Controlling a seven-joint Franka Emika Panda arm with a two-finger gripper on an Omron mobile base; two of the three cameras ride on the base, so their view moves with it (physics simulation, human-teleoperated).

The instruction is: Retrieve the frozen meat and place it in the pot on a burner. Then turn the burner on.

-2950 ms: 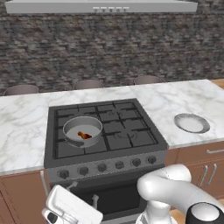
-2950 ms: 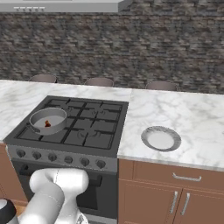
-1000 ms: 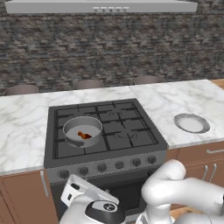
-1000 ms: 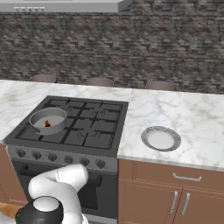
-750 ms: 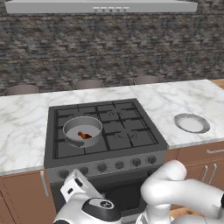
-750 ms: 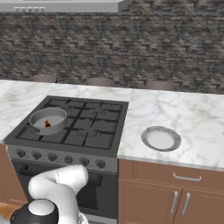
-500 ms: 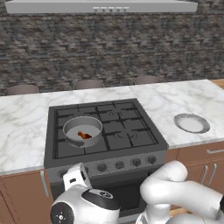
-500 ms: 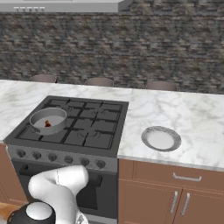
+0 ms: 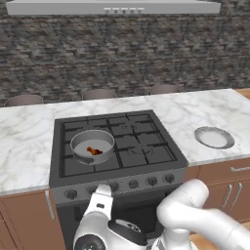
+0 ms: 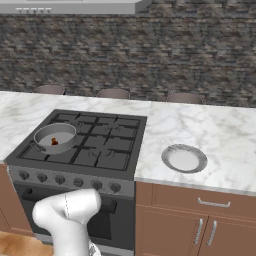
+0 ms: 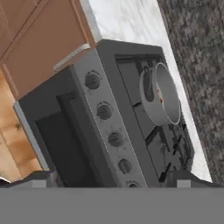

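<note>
The grey pot (image 9: 93, 144) stands on the front-left burner (image 9: 72, 165) of the dark cooktop, with the small reddish-brown frozen meat (image 9: 93, 151) lying inside it. The right base view shows the same pot (image 10: 55, 137) and meat (image 10: 54, 142). My gripper (image 9: 103, 189) is low in front of the stove, pointing up at the row of knobs (image 9: 114, 186). In the hand view the gripper (image 11: 113, 179) is open, its fingertips (image 11: 40, 177) wide apart with nothing between them. Beyond them are the knobs (image 11: 104, 111) and the pot (image 11: 162, 94).
A shallow silvery dish (image 9: 214, 137) sits on the marble counter (image 9: 24, 146) right of the stove. The dark oven door (image 11: 65, 144) and wooden cabinet fronts (image 10: 200, 225) are below. Three stools stand behind the counter, against a stone wall.
The gripper has risen from low in front of the oven door and moved slightly right, up to the knob panel. The pot, meat and dish have stayed put.
</note>
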